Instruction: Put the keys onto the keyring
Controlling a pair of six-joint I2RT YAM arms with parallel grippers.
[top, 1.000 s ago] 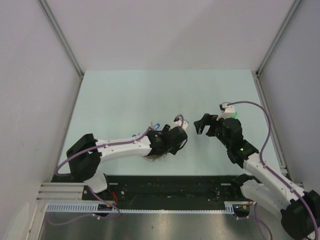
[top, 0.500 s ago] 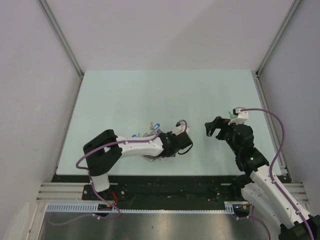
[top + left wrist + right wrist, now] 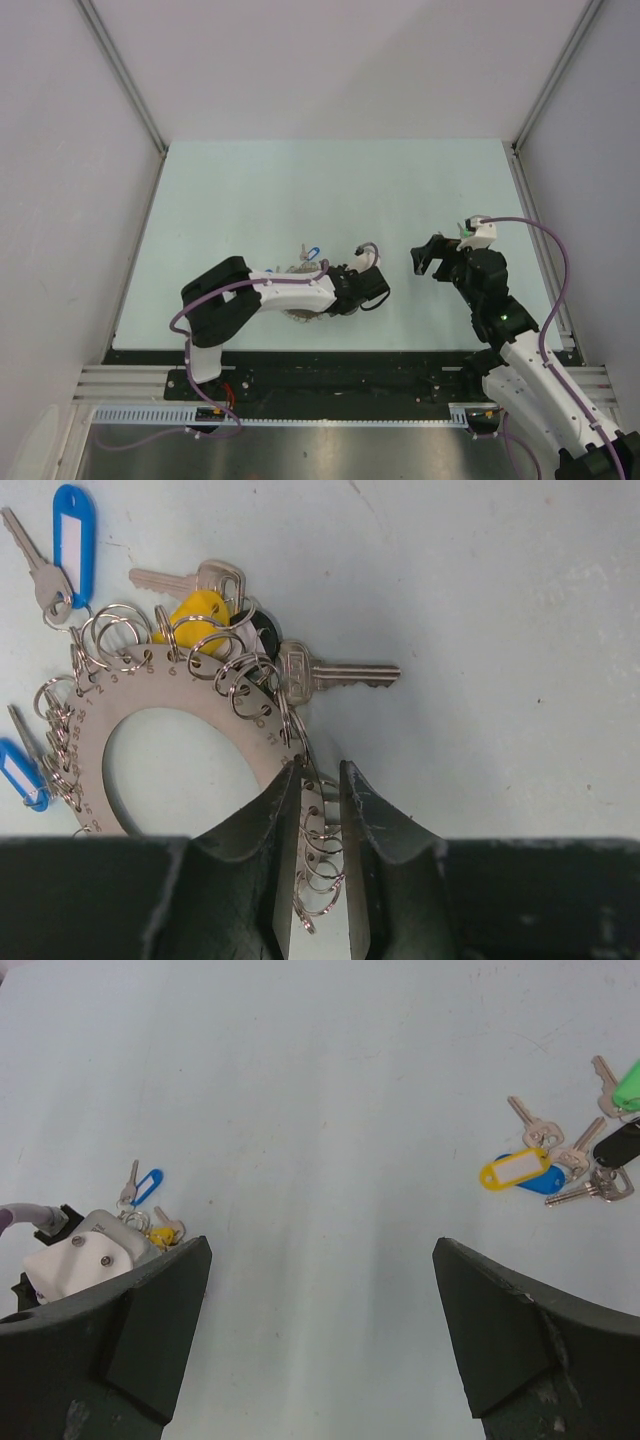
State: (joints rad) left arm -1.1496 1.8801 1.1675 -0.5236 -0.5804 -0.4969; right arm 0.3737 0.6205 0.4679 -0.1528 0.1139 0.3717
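While several keys (image 3: 200, 615) already hang from the keyring (image 3: 190, 690) lying on the table (image 3: 500, 600), the left gripper (image 3: 320, 770) closes in on its rim. A cluster of loose keys (image 3: 560, 1170) awaits threading near the right gripper (image 3: 320, 1243), jaws spread wide, empty.

keyring (image 3: 90, 755): flat grey numbered ring, lying flat, small split rings round its rim. keys (image 3: 335, 672) on it: blue tags, yellow cap, bare silver. loose keys (image 3: 517, 1172) clustered well apart: yellow, blue, green, black.

Keyring (image 3: 170, 690) rim has engraved nos., prob. 3–7 and 11; others too blurry.
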